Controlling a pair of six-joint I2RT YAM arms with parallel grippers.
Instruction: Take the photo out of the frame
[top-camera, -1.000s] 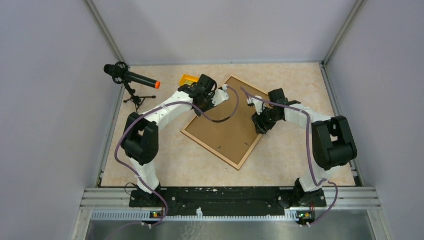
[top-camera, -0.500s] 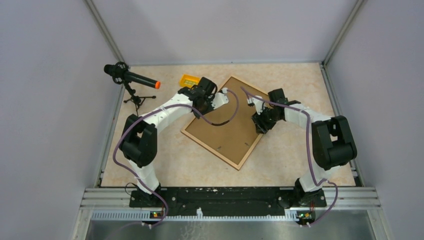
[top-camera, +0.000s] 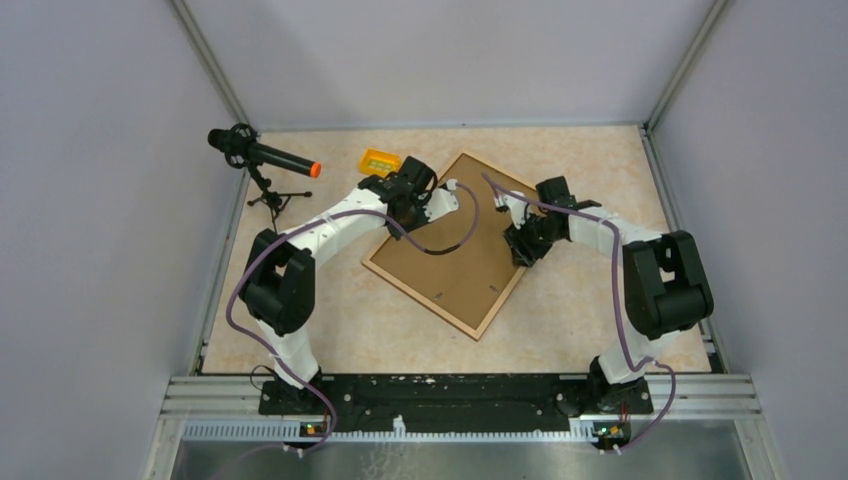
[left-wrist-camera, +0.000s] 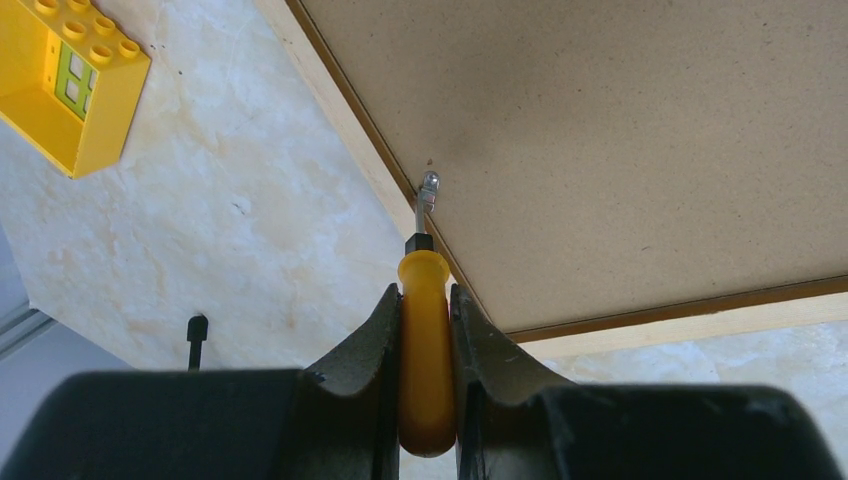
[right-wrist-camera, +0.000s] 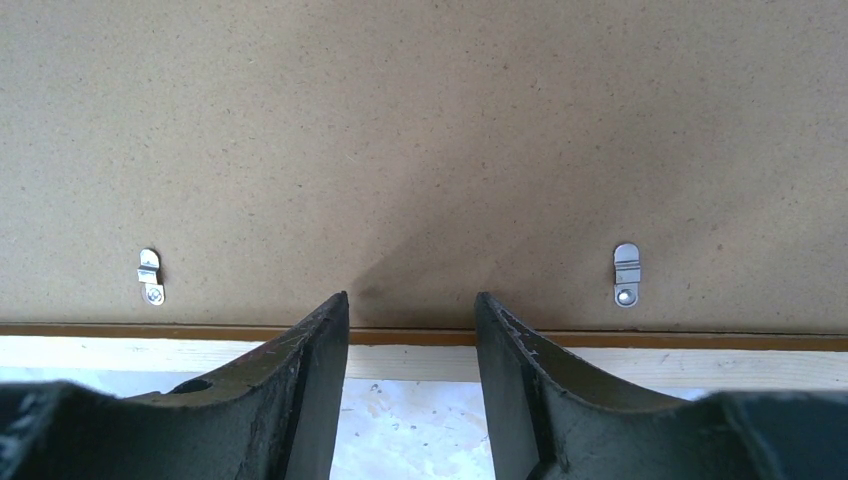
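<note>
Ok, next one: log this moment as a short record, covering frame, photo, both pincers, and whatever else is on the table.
frame: flat on the table, fibreboard back up
photo: not visible
left pincer: shut on screwdriver, tip at a clip by the frame's edge
right pincer: open, over the frame's rim, between two clips
other: yellow block beside the frame; telescope on a stand at far left

Quick count: one frame (top-camera: 450, 255), one yellow toy brick (top-camera: 379, 160), one telescope (top-camera: 268, 155) on a tripod, one yellow-handled screwdriver (left-wrist-camera: 426, 340), two metal clips (right-wrist-camera: 150, 277) (right-wrist-camera: 625, 273) in the right wrist view.
</note>
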